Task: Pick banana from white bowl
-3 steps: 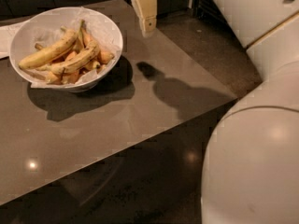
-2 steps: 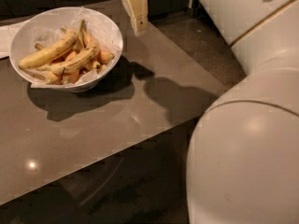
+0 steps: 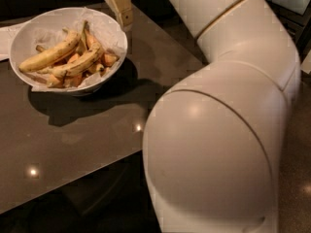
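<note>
The white bowl (image 3: 114, 35) stands on the dark table at the upper left, lined with crinkled white paper. In it the speckled, bruised banana (image 3: 80, 62) lies across the middle. A longer, cleaner yellow banana (image 3: 48, 56) lies just behind it, and short orange fruits (image 3: 109, 58) sit around them. My gripper (image 3: 120, 6) hangs at the top of the view, just above and beside the bowl's right rim, apart from the fruit. Its upper part is cut off by the frame edge.
The dark glossy table (image 3: 73, 140) runs from the bowl to a front edge at the lower left. My large white arm (image 3: 218, 130) fills the right half of the view. A white sheet (image 3: 7, 38) lies at the far left behind the bowl.
The gripper has moved left, from over the bare table to the bowl's right rim. The arm has swung in and now fills more of the view.
</note>
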Controlling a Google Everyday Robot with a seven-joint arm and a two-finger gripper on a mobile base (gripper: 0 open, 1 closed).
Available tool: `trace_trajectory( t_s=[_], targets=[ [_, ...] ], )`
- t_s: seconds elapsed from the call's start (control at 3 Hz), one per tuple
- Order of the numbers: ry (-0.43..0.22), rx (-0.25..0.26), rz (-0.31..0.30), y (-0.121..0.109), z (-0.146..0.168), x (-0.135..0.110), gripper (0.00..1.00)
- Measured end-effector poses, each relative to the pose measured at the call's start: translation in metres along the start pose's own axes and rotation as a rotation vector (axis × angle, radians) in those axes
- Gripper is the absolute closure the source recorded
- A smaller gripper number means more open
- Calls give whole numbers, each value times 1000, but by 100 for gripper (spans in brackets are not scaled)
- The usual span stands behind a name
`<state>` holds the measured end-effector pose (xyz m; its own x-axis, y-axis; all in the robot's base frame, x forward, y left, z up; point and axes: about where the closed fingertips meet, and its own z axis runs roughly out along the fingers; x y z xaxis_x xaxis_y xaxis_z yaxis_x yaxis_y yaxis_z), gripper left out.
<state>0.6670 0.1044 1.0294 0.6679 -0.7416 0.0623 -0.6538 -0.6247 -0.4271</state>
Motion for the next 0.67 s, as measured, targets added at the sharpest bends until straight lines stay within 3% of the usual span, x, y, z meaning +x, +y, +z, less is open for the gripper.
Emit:
trace_trajectory(
  t_s=[0.33, 0.67],
  targets=[
    [-50, -5, -21, -5, 8, -10, 0],
    [-50, 32, -21, -16, 11, -11, 0]
  ],
)
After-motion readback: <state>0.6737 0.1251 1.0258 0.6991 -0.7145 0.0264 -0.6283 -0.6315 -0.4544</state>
